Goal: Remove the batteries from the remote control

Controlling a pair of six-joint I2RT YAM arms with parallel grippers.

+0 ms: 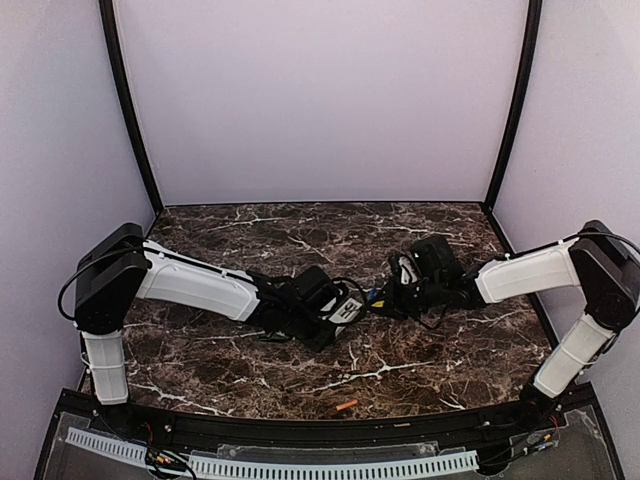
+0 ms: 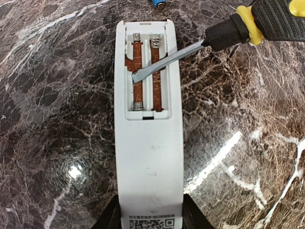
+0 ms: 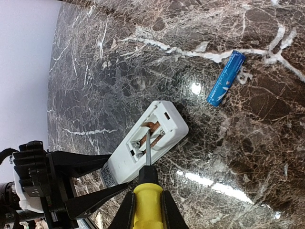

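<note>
Remote control point(image 2: 148, 157) pinched in left gripper point(image 2: 150, 217); compartment point(image 2: 157, 88) shows bare contacts, screwdriver point(image 2: 238, 29) blade inside. Right gripper point(image 3: 147, 210) clamps screwdriver. Blue battery point(image 3: 226, 78), orange battery point(image 1: 346, 405) on table point(image 1: 420, 350).

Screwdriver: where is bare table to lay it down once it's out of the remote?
The far half of the table, between the remote and the back wall, is bare. So is the near strip right of the orange battery. The centre is crowded: remote, screwdriver, blue battery, left fingers and right fingers.
</note>
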